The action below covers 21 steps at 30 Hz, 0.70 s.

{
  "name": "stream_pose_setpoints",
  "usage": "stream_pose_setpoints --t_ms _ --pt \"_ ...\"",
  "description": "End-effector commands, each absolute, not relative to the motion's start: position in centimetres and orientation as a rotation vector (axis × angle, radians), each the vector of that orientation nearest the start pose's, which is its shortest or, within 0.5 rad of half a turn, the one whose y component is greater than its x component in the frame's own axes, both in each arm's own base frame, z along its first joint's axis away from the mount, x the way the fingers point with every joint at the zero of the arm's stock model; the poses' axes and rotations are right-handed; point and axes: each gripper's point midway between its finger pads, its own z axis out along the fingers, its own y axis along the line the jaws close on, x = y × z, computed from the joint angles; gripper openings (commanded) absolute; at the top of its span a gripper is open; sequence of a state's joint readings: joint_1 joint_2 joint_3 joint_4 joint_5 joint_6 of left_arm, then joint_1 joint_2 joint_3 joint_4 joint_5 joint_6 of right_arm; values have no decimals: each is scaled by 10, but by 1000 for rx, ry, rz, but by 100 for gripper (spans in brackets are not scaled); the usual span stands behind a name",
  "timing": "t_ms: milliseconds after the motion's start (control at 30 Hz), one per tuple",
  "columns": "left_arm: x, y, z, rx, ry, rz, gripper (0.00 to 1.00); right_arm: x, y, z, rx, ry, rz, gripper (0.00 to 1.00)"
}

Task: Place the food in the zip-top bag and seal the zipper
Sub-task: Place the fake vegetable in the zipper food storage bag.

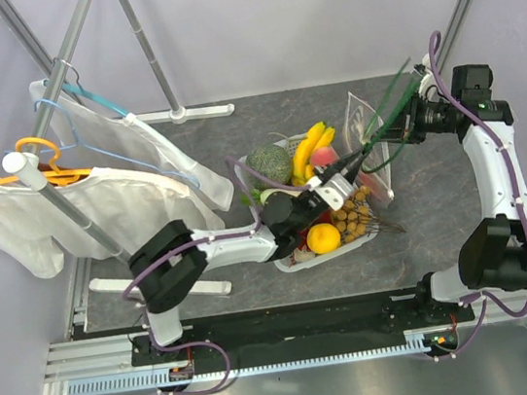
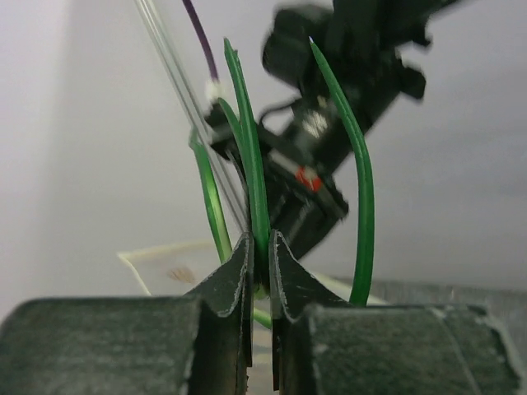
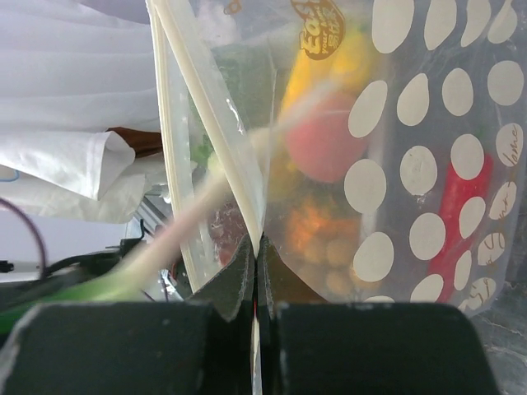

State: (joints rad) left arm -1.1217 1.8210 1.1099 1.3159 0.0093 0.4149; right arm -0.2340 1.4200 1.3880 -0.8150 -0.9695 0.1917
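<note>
My left gripper [image 1: 345,182] is shut on a green onion [image 1: 384,114] over the basket; its long leaves point up right toward the bag. In the left wrist view the jaws [image 2: 260,255] pinch the green stalk [image 2: 258,197]. My right gripper [image 1: 409,126] is shut on the mouth edge of the dotted clear zip-top bag [image 1: 368,129], holding it upright. In the right wrist view the jaws [image 3: 257,247] clamp the bag [image 3: 412,164] beside its zipper strips [image 3: 206,107]. The mouth gapes, with the onion's pale stalk [image 3: 189,222] at it. The banana bunch [image 1: 310,147] lies in the basket. A red chili [image 3: 461,214] shows through the bag.
The white slotted basket [image 1: 297,261] between the arms holds an orange [image 1: 323,238], a brown berry cluster [image 1: 352,214], a green round vegetable [image 1: 271,165] and a pink fruit [image 1: 325,156]. A clothes rack with a white shirt [image 1: 99,211] and hangers stands at the left.
</note>
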Motion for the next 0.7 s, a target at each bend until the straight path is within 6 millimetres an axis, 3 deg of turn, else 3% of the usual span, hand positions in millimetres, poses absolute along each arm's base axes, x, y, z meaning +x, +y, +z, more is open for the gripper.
stream_pose_setpoints --t_ms 0,233,433,567,667 --pt "246 -462 397 541 470 -542 8 333 79 290 -15 2157 1191 0" --pt "252 -471 406 500 449 -558 9 333 79 285 -6 2172 1206 0" --pt "253 -461 428 434 449 -577 9 333 77 278 -7 2193 1177 0" --pt "262 -469 415 474 464 -533 10 332 78 281 -20 2186 1189 0" --pt "266 -470 403 490 471 -497 23 333 77 284 -19 2183 1181 0"
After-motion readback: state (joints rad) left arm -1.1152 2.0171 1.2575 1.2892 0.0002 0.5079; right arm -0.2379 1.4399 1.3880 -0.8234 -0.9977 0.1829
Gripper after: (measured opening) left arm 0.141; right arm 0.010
